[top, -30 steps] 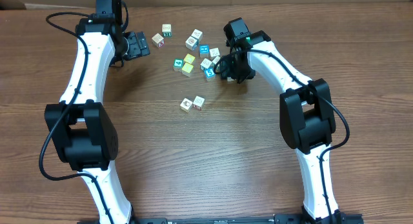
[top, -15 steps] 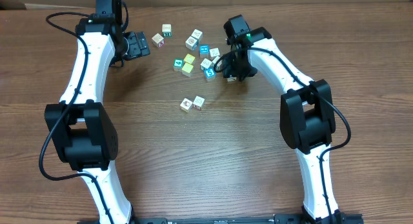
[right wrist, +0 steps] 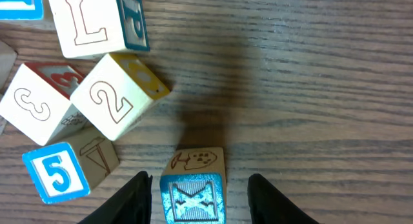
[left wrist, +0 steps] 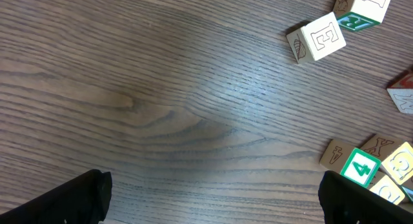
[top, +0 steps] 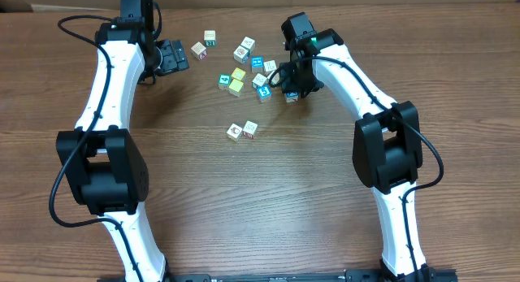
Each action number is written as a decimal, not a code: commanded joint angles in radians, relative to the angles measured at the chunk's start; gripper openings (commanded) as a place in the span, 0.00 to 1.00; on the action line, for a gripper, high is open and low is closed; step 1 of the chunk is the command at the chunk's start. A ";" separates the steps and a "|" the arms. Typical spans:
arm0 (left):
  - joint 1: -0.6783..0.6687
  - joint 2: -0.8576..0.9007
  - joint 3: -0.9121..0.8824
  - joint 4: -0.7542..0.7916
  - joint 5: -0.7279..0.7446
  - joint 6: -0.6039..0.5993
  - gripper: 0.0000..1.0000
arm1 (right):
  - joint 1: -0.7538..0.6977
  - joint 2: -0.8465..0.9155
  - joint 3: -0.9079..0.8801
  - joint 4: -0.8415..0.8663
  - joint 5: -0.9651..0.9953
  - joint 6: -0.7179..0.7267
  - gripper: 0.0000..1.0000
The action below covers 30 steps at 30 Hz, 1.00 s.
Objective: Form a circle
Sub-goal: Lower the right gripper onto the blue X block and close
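– Circle [top: 236, 131] so far?

– Barely begun: only 2 small white-faced printed wooden cubes, touching side by side on the brown wood-grain table [top: 260, 209]. They sit apart from the other cubes, nearer the arm bases, and there is no ring shape to speak of.

– Take me across from the left, then.

– The left gripper [top: 171, 57] rests at the far left of the blocks, jaws spread wide and holding nothing. Its wrist view shows bare table between the fingertips. Just to its right begins the loose scatter of white, cyan and yellow cubes [top: 238, 73], lying beyond the circle, farther from the bases.

– And on the right?

– The right gripper [right wrist: 200, 192] sits low at the scatter's right edge, over a wooden cube with a cyan X face [right wrist: 191, 193]. The jaws straddle that cube with a thin gap showing on each side, so I judge it not yet pinched.

– So the step in hand is a pick?

– I judge so: fetching cube 3 for the ring. The next move calls for a square squeeze on the X cube. The lift must then clear the white cube printed 2 [right wrist: 116, 98] and the cyan cube printed 5 [right wrist: 57, 174] close by. After that it should be set near the pair, off their line, so a curve starts.
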 commanded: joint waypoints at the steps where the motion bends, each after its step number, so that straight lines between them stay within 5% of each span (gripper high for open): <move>1: 0.002 0.003 0.019 0.002 0.007 -0.009 1.00 | 0.014 -0.003 0.017 0.002 0.006 -0.039 0.46; 25: 0.002 0.003 0.019 0.002 0.007 -0.009 1.00 | 0.036 -0.001 -0.048 0.028 0.097 -0.089 0.46; 30: 0.002 0.003 0.019 0.002 0.007 -0.009 1.00 | 0.036 -0.001 -0.048 0.022 0.096 -0.085 0.33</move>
